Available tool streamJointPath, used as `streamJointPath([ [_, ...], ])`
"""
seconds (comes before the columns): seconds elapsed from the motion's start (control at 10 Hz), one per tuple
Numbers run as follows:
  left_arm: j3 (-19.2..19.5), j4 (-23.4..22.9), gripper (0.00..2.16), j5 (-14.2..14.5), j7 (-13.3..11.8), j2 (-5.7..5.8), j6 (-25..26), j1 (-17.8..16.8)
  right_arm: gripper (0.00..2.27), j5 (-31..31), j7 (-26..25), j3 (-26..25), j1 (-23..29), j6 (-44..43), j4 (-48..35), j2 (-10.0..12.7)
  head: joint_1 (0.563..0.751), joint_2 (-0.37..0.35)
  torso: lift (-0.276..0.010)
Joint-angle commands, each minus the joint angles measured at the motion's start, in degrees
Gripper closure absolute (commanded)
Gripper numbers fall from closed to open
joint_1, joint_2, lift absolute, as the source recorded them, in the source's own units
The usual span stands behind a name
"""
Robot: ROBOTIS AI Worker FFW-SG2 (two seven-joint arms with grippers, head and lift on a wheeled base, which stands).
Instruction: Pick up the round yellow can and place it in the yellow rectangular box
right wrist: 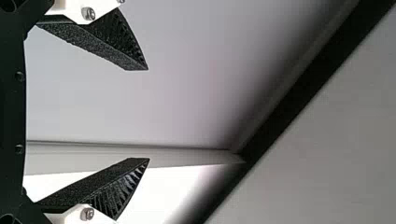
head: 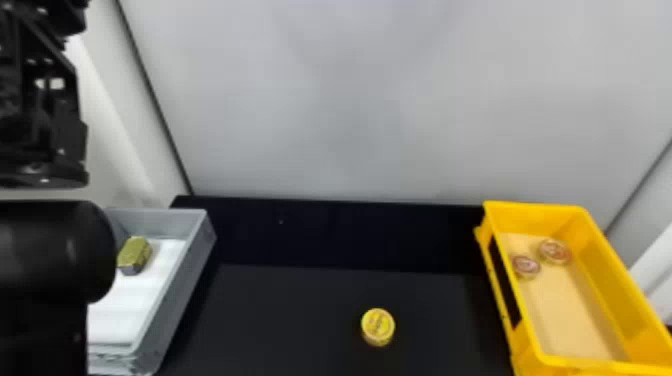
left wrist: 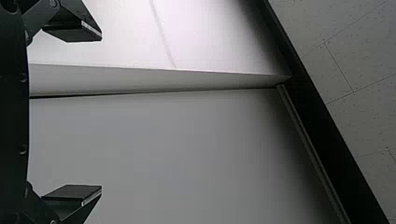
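Observation:
On the black table stands the round yellow can (head: 378, 325), right of centre and near the bottom of the head view, with nothing touching it. The yellow rectangular box (head: 575, 315) is farther right; two small round cans lie inside toward its back. My left gripper (head: 42, 110) is raised at the upper left of the head view, far from the can. In its wrist view the left gripper (left wrist: 101, 113) has its fingers wide apart and nothing between them. My right gripper (right wrist: 148, 114) also stands open and holds nothing, facing a pale wall.
A grey box (head: 172, 290) with a white bottom stands on the left, partly behind the left arm (head: 50, 255); a green-gold block (head: 134, 255) is in it. The black table (head: 280, 310) spans between the two boxes. Behind it rises a pale grey wall (head: 350, 100).

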Motion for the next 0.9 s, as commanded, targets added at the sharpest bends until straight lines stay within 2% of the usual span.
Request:
streamJointPath([
  [0.0,0.6,-0.5,0.13,0.0,-0.07,0.17,0.44,0.4,0.09,-7.06,-0.19,0.08,-2.98,18.95,-0.09,1.16,0.663,0.054,-0.01],
  [0.1,0.78,-0.85,0.13,-0.09,-0.15,0.34,0.7,0.58,0.09,-7.06,3.76,-0.27,-6.32,31.17,-0.09,2.48,0.663,0.054,-0.01],
  [0.2,0.16,-0.59,0.13,-0.09,-0.15,0.34,0.79,0.23,0.09,-6.01,9.92,-0.98,-9.48,42.96,0.0,2.22,0.663,0.054,-0.01],
  [0.3,-1.07,0.12,0.13,-0.09,-0.07,0.34,0.79,-0.56,0.09,0.32,20.38,-1.15,-12.21,53.33,0.44,1.51,0.663,0.054,-0.01],
  [0.4,-1.86,0.73,0.13,-0.09,-0.07,0.25,0.53,-1.09,0.09,8.5,34.36,-1.15,-13.88,59.49,3.08,0.99,0.663,0.054,-0.01],
  [0.5,-1.59,0.73,0.13,0.0,-0.07,0.25,0.44,-0.91,0.1,14.39,47.2,-0.54,-14.58,60.63,8.44,0.64,0.663,0.054,-0.01],
  [0.6,-1.77,0.82,0.13,0.0,-0.07,0.25,0.44,-1.0,0.1,15.89,54.41,0.08,-14.49,60.72,12.48,-0.07,0.663,0.054,-0.01],
  [0.7,-2.12,1.17,0.13,0.0,-0.07,0.25,0.26,-1.18,0.1,20.81,60.21,2.19,-13.79,59.05,15.91,-0.51,0.663,0.054,-0.01],
  [0.8,-2.39,1.44,0.12,0.09,-0.07,0.08,0.09,-1.27,0.1,25.56,64.78,3.07,-12.47,55.88,19.6,0.28,0.663,0.054,-0.01],
])
